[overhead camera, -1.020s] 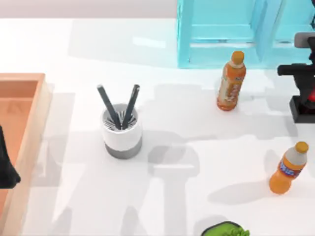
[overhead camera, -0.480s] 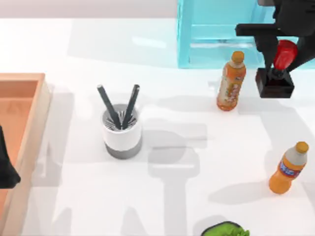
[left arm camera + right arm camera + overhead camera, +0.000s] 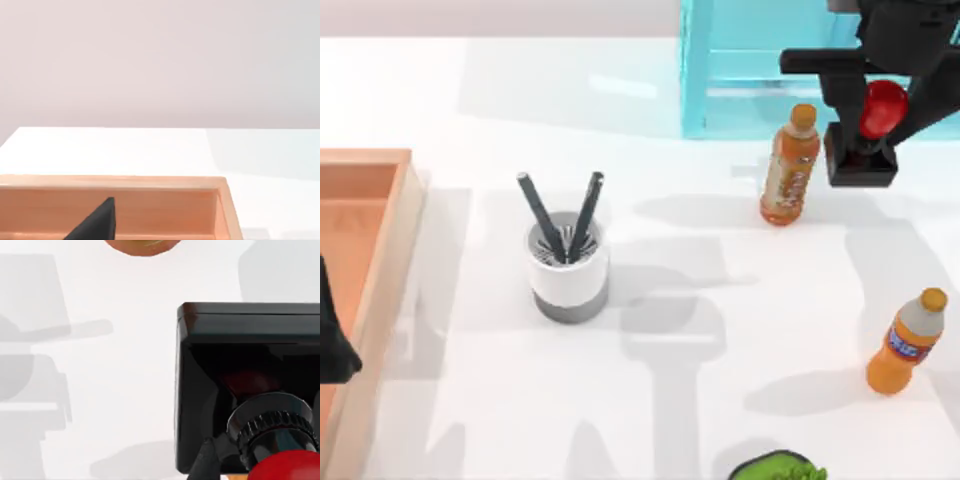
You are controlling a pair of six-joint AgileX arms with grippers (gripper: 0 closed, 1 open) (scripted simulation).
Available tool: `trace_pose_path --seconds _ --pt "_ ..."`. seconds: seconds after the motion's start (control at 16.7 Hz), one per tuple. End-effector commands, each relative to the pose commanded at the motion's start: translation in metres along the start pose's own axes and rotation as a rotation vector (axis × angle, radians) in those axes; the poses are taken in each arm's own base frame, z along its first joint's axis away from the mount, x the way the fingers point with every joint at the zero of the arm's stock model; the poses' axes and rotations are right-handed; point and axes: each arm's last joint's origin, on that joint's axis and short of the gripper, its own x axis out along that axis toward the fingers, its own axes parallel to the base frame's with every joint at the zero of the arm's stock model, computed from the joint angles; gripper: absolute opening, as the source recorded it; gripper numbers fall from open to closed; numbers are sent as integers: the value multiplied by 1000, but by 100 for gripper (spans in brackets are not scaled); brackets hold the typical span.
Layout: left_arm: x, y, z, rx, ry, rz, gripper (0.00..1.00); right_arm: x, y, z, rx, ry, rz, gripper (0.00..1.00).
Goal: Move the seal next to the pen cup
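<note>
Idling at the far left over the wooden tray [image 3: 370,200]: left gripper [image 3: 335,345], finger state unclear. Pen cup [image 3: 568,268] left of centre. Right gripper [image 3: 880,108] pinches the seal [image 3: 865,150], lifted beside an orange bottle [image 3: 790,168].

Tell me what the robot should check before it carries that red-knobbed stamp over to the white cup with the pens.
1. Right gripper shut on the seal: ok.
2. Seal raised off the table: ok, its shadow lies apart.
3. Nearest orange bottle out of the path: not ok, it stands between seal and pen cup.
4. Free spot beside the pen cup: ok.
5. Left gripper parked at the wooden tray: ok.
</note>
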Motion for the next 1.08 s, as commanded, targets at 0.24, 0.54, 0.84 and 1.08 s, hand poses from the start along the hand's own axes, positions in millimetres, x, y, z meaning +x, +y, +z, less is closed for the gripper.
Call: trace_pose_path --seconds 0.24,0.54,0.84,1.08 --pt "0 0 0 0 0 0 100 -1 63 -19 1 -36 -11 0" --pt "0 0 0 0 0 0 100 -2 149 -67 -9 -93 -4 0" --pt "0 0 0 0 0 0 100 -3 166 -80 -8 -109 3 0" --pt "0 0 0 0 0 0 100 -1 164 -79 -4 -113 10 0"
